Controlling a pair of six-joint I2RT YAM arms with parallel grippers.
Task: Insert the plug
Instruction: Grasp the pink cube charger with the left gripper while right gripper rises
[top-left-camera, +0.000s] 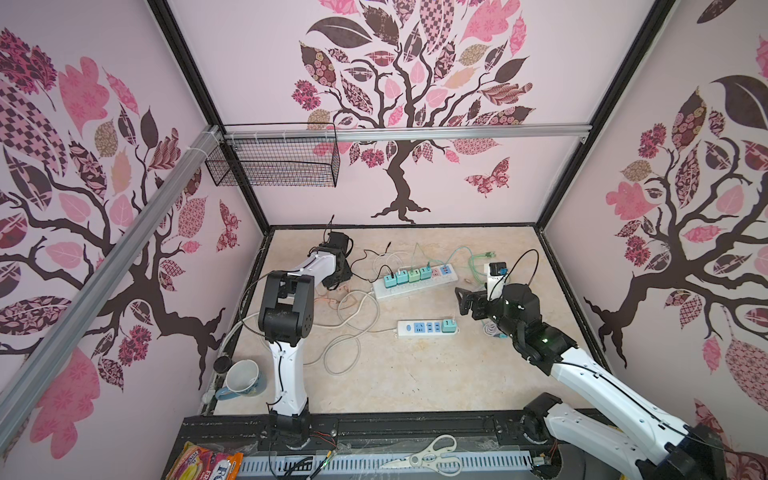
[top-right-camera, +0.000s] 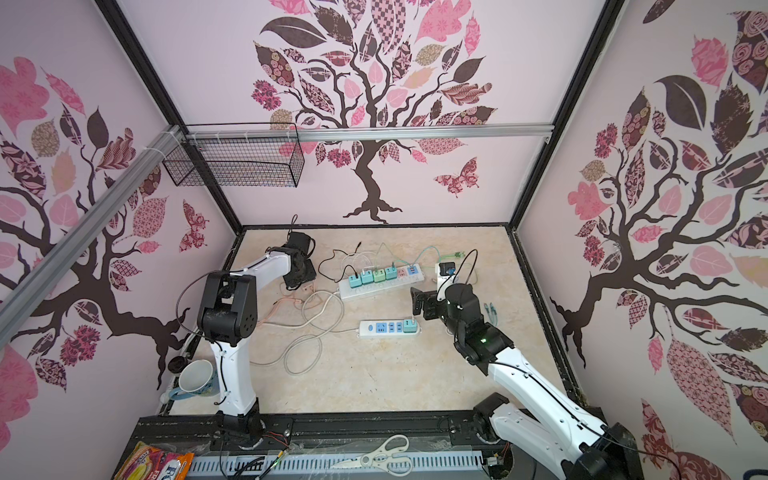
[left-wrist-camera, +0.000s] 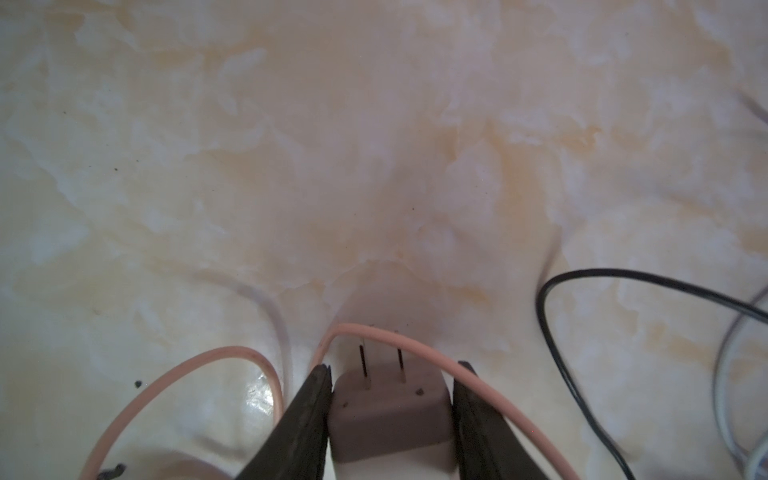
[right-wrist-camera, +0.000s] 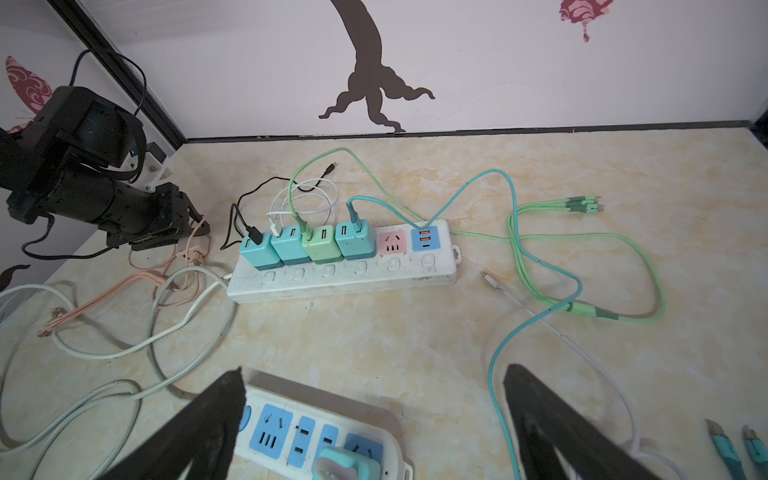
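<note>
At far left of the beige marbled tabletop (top-left-camera: 415, 374), left gripper (left-wrist-camera: 392, 365) clamps the dusty-pink two-prong plug cube (left-wrist-camera: 388, 415), left of the long white power strip (top-left-camera: 386, 291). Right gripper (right-wrist-camera: 374, 372) gapes wide, empty, above the short white power strip (right-wrist-camera: 324, 436).

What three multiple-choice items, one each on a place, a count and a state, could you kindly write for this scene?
1. Where does the mug stand?
A) the table's front left corner
B) against the back wall
C) inside the wire basket

2. How many charger adapters sit in the long power strip?
A) two
B) four
C) six

3. How are the right gripper's fingers?
A) shut on a cable
B) shut on an adapter
C) open, empty

Answers:
1. A: the mug stands at that corner.
2. B: four sit side by side.
3. C: the fingers stand apart with nothing between them.
</note>
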